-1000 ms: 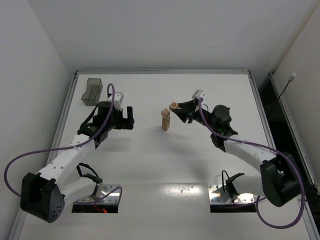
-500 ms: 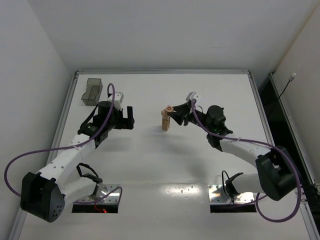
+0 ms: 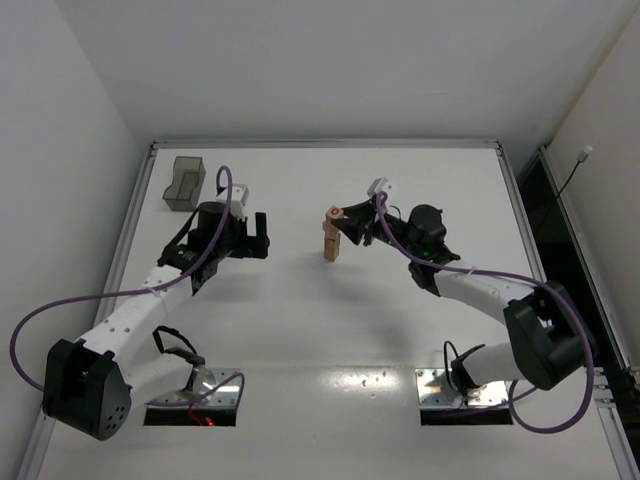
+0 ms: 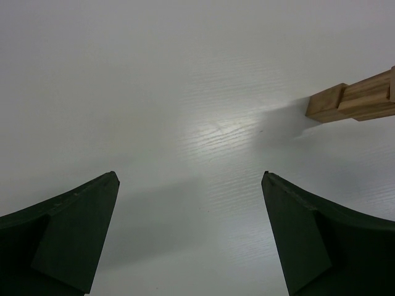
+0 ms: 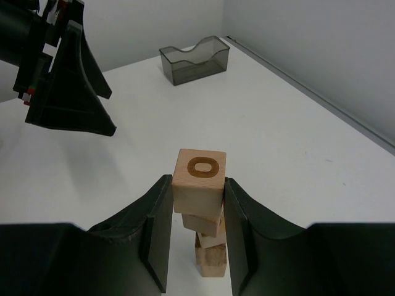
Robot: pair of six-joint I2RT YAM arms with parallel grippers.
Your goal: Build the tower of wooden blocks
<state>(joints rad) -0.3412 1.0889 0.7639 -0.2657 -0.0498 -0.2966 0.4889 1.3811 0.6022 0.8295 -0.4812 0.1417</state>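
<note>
Leftward of where it was a second ago, the right gripper [image 3: 337, 214] now holds a small light-brown wooden cube marked with an O [image 5: 199, 172] directly over the narrow tower of tan wooden cubes [image 3: 330, 245] in the middle of the white table [image 3: 400, 330]. Its jaws are clamped on the cube's two sides, and I cannot tell whether the cube touches the twisted stack beneath. The left gripper [image 3: 258, 235] hovers left of the tower, jaws wide apart and empty, with the dark grey translucent plastic bin [image 3: 185, 182] far left.

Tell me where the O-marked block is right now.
The O-marked block is held between the fingers of the right gripper, directly above the tower at mid-table, right of the left gripper.
</note>
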